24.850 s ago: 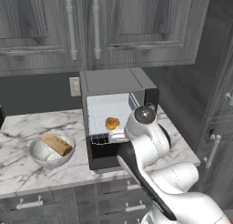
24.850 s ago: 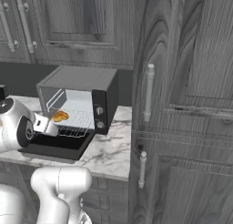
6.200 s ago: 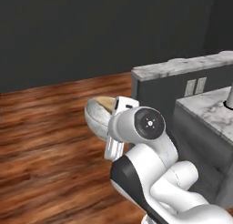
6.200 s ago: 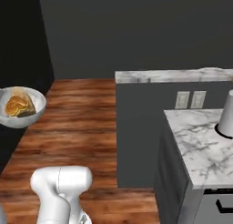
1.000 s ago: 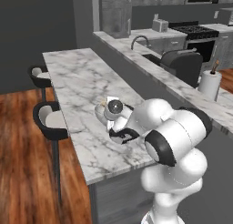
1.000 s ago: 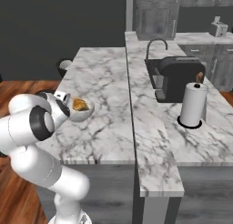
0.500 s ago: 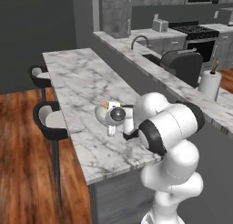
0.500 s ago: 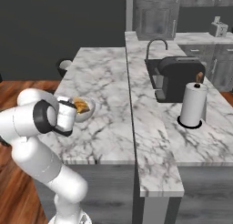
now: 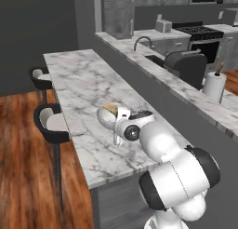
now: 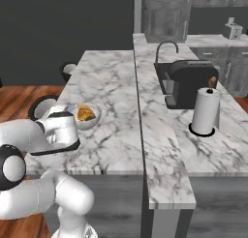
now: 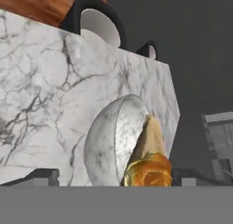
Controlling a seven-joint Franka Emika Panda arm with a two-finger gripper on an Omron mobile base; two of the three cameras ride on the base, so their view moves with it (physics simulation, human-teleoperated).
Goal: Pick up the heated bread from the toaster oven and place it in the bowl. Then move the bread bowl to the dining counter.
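The gripper [image 11: 113, 181] sits just beside the bowl [image 10: 86, 117], with both dark finger tips low in the hand view, one on each side of the bowl's near edge and apart from it; the jaws are spread and clasp nothing.

The bowl (grey-white, marbled) rests on the dining counter [image 9: 79, 88], some way in from the counter's stool-side edge. In the left base view the bowl [image 9: 108, 116] is partly covered by the white wrist. In the hand view the bowl [image 11: 107, 143] appears tipped on its side, which is an effect of the rolled camera.

Inside the bowl lies the heated bread [image 11: 148, 170], a bumpy golden-orange piece, touching a longer tan bread piece [image 11: 150, 132] beside it. In the right base view the heated bread [image 10: 85, 114] shows as an orange patch in the bowl.

Two black round stools [image 9: 51, 125] stand along the counter's outer side, over the wood floor [image 9: 23, 177].

On the far worktop stand a paper towel roll [image 10: 203, 111], a dark coffee machine [image 10: 191, 82] and a sink faucet [image 10: 162, 51].
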